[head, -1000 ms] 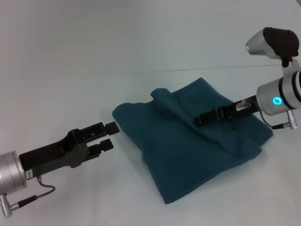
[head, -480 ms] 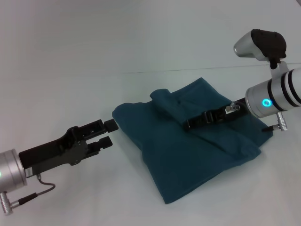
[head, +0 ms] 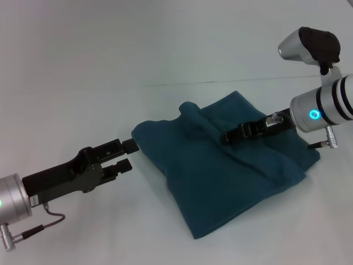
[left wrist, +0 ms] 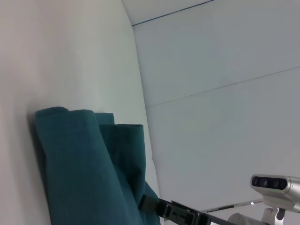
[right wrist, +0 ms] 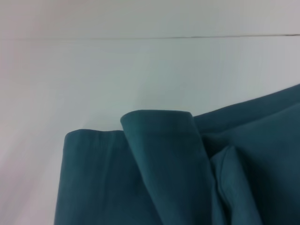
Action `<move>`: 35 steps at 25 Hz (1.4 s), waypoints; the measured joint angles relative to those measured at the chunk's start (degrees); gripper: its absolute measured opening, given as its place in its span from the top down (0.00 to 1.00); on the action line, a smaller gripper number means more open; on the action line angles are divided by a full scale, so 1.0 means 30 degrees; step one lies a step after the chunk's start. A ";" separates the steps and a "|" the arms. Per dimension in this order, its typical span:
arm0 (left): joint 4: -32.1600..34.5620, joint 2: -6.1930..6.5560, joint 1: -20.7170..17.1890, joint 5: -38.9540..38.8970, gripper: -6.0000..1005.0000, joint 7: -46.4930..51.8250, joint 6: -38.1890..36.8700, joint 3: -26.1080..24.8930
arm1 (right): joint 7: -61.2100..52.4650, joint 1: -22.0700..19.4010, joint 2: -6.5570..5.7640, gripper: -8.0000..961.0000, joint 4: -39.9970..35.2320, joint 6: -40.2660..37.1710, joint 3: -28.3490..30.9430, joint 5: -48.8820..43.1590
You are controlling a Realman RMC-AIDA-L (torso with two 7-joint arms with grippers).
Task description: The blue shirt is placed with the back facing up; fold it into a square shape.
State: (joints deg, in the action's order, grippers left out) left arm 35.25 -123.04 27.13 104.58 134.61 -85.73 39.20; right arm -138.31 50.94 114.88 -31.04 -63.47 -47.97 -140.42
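Observation:
The blue shirt (head: pixel 220 176) lies folded into a rough, slightly rumpled square in the middle of the white table. A rolled fold (head: pixel 196 118) stands up along its far side. In the right wrist view the shirt (right wrist: pixel 164 178) fills the lower part, roll in the middle. My left gripper (head: pixel 128 155) is open and hovers just off the shirt's left corner, holding nothing. My right gripper (head: pixel 227 138) reaches in low over the shirt's upper middle, beside the roll. The left wrist view shows the shirt (left wrist: pixel 79 164) and the right gripper (left wrist: pixel 173 213) farther off.
The white table (head: pixel 165 55) runs wide around the shirt on all sides. A thin dark seam line (head: pixel 182 84) crosses it behind the shirt. The right arm's silver body (head: pixel 325 110) hangs over the shirt's right corner.
My right gripper slid left across the shirt, then drew back to the right and slightly up. The raised flap at the far side still stands up as a roll. The left arm stayed put.

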 joint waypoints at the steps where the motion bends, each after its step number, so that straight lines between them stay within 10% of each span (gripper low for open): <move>1: -0.0001 -0.0001 0.0001 0.0001 0.27 0.0010 0.0007 0.0000 | -0.0001 0.0023 0.0004 0.28 0.0020 0.0036 -0.0006 -0.0004; 12: -0.0001 0.0000 0.0011 -0.0034 0.27 0.0041 0.0044 -0.0030 | 0.0003 -0.0064 -0.0060 0.76 0.0186 0.0188 -0.0008 -0.0030; 35: -0.0001 0.0077 -0.0032 -0.0469 0.27 -0.0033 -0.0005 -0.0030 | -0.2638 -0.0126 -0.0148 0.92 -0.5196 -0.4022 -0.0283 -0.0435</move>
State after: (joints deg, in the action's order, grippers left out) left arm 35.24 -122.81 27.03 103.18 134.51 -85.74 39.11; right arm -146.22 50.56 114.44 -46.63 -75.54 -48.81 -141.73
